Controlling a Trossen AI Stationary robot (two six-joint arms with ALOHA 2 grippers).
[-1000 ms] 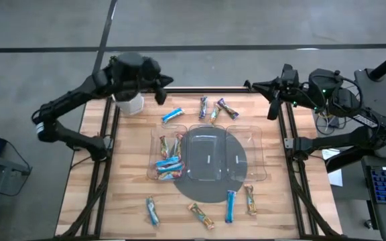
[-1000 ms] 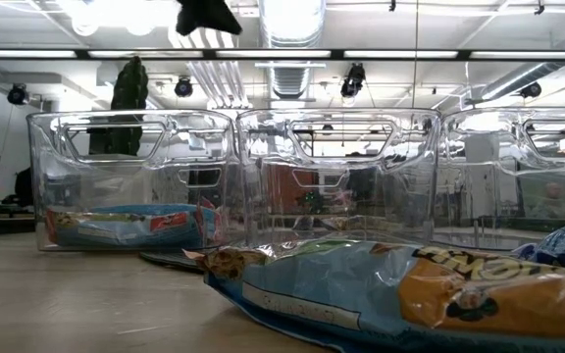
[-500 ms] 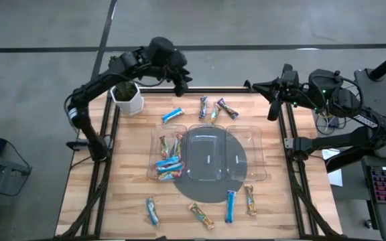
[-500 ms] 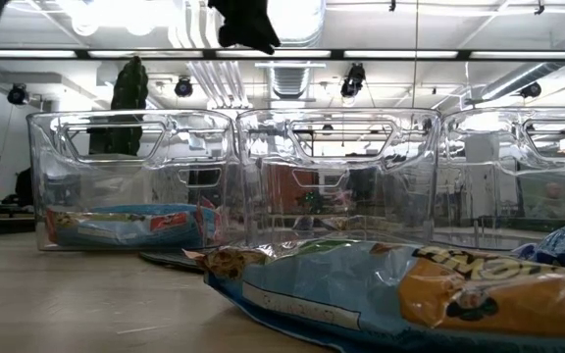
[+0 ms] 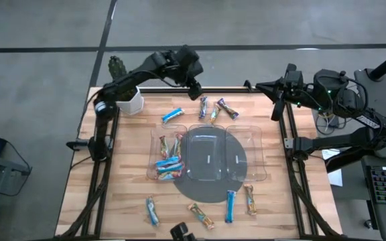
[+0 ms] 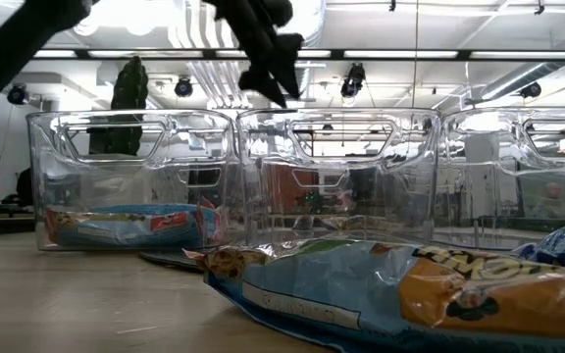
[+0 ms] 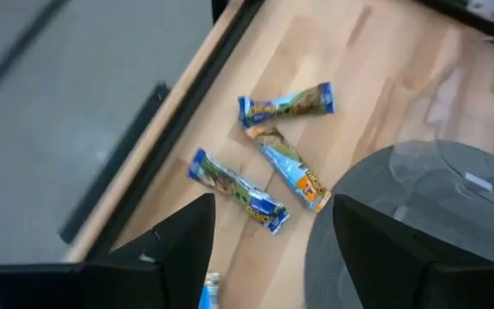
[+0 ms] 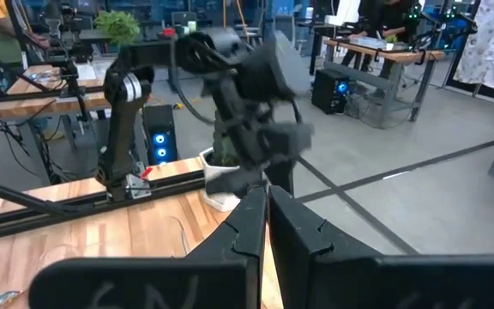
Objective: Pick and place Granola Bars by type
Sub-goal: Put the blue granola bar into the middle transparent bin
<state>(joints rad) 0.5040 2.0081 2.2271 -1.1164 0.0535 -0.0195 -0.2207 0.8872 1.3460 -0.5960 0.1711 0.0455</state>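
Granola Bars (image 5: 210, 108) beside clear tray (image 5: 256, 158); left claw (image 5: 195, 90) above, agape.

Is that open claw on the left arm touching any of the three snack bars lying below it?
Apart. In the left wrist view the open left gripper hangs above the three bars, bare wood showing between.

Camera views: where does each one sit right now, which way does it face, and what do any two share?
High view: overhead, straight down on the table, clear tray and both arms.
Low view: at tabletop height, level through the tray, a granola bar in the foreground; left gripper overhead.
Left wrist view: looks down past its open fingers at three bars near the far edge.
Right wrist view: looks past the shut right gripper across to the left arm.
Shared: high and left wrist views both show those three bars.
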